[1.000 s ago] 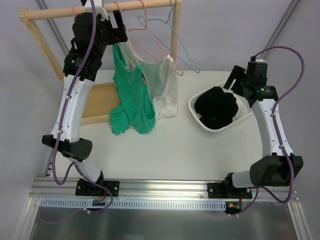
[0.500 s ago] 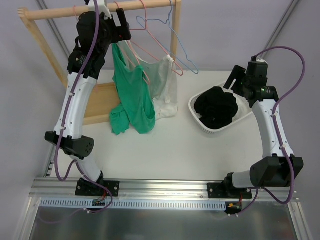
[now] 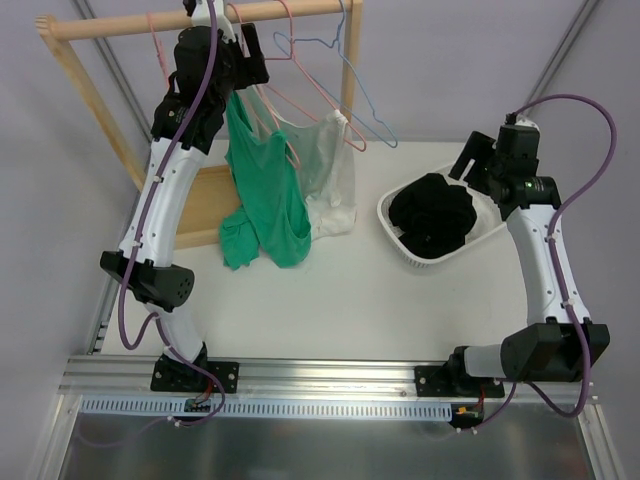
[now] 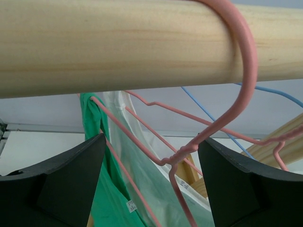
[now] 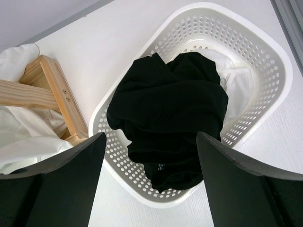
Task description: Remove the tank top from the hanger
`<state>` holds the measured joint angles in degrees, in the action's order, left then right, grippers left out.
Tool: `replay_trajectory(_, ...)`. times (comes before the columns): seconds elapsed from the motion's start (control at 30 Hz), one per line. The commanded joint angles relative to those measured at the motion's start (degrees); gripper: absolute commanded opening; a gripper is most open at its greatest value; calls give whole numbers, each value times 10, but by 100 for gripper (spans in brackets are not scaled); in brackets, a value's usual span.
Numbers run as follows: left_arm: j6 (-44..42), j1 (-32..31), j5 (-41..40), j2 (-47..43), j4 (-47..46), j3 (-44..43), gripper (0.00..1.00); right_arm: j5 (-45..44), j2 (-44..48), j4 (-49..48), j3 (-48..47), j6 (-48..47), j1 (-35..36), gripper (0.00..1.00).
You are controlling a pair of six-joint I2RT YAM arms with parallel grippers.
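Rail first: the wooden rail (image 4: 118,42) runs across the top of my left wrist view, and I place everything from it. Well off to the right of the rail, my right gripper (image 5: 149,137) hangs over the white basket (image 5: 258,47) of black cloth (image 5: 170,109), jaws spread and empty. Below the rail hangs the green tank top (image 3: 265,190), with a white top (image 3: 335,175) just beside it. A pink hanger (image 4: 248,61) hooks over the rail. My left gripper (image 4: 151,142) sits just under the rail, jaws wide. The hanger's twisted neck stands between them untouched, so nothing is held. I judge this the reaching step, with the top not yet off. Next I need a grip on that neck, or lower on the green strap. Which pink wire carries the strap I can't quite make out, so I'd settle that before closing.
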<state>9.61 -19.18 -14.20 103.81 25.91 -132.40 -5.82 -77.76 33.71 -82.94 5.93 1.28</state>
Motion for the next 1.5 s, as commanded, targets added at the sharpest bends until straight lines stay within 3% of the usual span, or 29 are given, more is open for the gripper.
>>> replay_trajectory(0.0, 10, -6, -35, -3, -24, -1, 78, -12, 30, -2, 4, 2, 3, 82)
replay_trajectory(0.2, 13, -9, -56, -1, -25, 7, 63, -6, 38, -2, 4, 3, 2, 82)
replay_trajectory(0.3, 20, -9, -62, -1, -24, 9, 36, -4, 39, -1, 3, 0, 2, 82)
replay_trajectory(0.33, 26, -10, -68, -1, -24, 8, 18, -4, 39, -1, 1, -1, 2, 82)
replay_trajectory(0.47, 32, -9, -74, -5, -25, 7, 3, -2, 39, -1, -2, -3, 3, 82)
replay_trajectory(1.07, -13, -11, -91, -23, -37, -54, 0, 19, 54, -1, 4, -7, 2, 81)
replay_trajectory(1.47, -19, -11, -74, -82, -43, -44, 0, 37, 66, -1, 15, -8, 5, 81)
